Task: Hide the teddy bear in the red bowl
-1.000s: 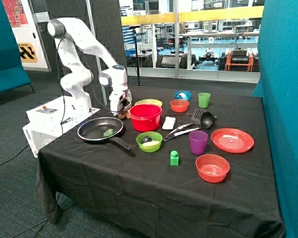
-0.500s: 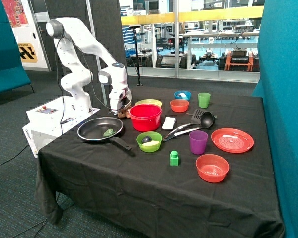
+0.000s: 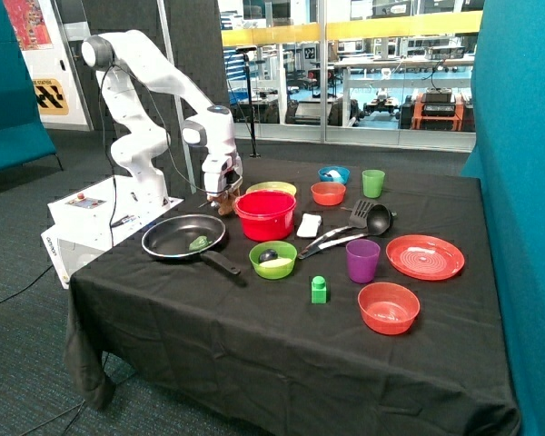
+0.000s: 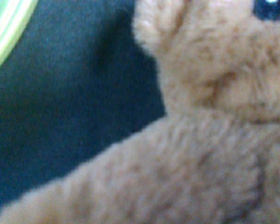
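Note:
The teddy bear point(image 3: 226, 203), small and brown, hangs under my gripper point(image 3: 223, 193) just above the black tablecloth. It is beside the far-left rim of the deep red bowl point(image 3: 265, 215), outside it. My gripper is shut on the bear. In the wrist view the bear's tan fur point(image 4: 200, 140) fills most of the picture, with dark cloth to the upper left of it. The red bowl's inside looks empty from the outside view.
A yellow-green bowl point(image 3: 272, 189) stands just behind the red bowl, and its rim point(image 4: 4, 28) shows in the wrist view. A black frying pan point(image 3: 183, 238) lies in front of the gripper. A green bowl point(image 3: 272, 259), a purple cup point(image 3: 362, 261) and a ladle point(image 3: 363, 218) lie nearby.
My gripper has risen a little and shifted slightly toward the back of the table. The teddy bear has come up off the cloth with it.

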`<state>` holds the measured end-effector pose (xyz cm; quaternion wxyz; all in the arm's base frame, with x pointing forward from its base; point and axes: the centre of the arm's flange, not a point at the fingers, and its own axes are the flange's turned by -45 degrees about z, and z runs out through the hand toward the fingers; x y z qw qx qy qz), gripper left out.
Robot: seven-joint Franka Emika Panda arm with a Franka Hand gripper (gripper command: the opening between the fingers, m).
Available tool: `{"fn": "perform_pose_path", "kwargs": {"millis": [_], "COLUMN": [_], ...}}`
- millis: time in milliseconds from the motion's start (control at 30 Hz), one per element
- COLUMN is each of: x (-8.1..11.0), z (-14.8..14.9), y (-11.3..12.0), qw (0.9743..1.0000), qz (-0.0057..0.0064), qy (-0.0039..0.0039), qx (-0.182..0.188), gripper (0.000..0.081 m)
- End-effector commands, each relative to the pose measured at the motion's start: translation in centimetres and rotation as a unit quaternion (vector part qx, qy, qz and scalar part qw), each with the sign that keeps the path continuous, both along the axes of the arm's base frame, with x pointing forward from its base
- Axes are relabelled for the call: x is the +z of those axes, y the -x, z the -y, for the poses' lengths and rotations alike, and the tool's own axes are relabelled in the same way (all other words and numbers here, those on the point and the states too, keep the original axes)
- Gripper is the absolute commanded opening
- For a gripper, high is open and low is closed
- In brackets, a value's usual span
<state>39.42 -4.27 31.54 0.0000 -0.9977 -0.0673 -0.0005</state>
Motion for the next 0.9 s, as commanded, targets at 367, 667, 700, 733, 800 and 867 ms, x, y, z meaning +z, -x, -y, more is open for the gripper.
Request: {"fn": "perform_pose_path", "kwargs": {"millis": [367, 667, 700, 733, 800, 867], "x": [2.7, 6.7, 7.2, 7.6, 8.3, 8.9], "z": [1.7, 0.7, 0.5, 0.4, 0.1, -0.2], "y": [-1.1, -2.1, -2.2, -2.3, -2.5, -2.7], "qw": [1.0, 0.9999, 0.9999, 0.9997, 0.9997, 0.9996], "qz": [-0.0005, -0.0005, -0.0005, -0.0005, -0.0005, -0.0005], "qy": [0.00005, 0.00006, 0.00006, 0.00007, 0.00007, 0.00007], "qx": [-0.007, 0.013, 0.015, 0.025, 0.025, 0.027], "gripper": [0.0, 0.0, 0.0, 0.0, 0.0, 0.0]}}
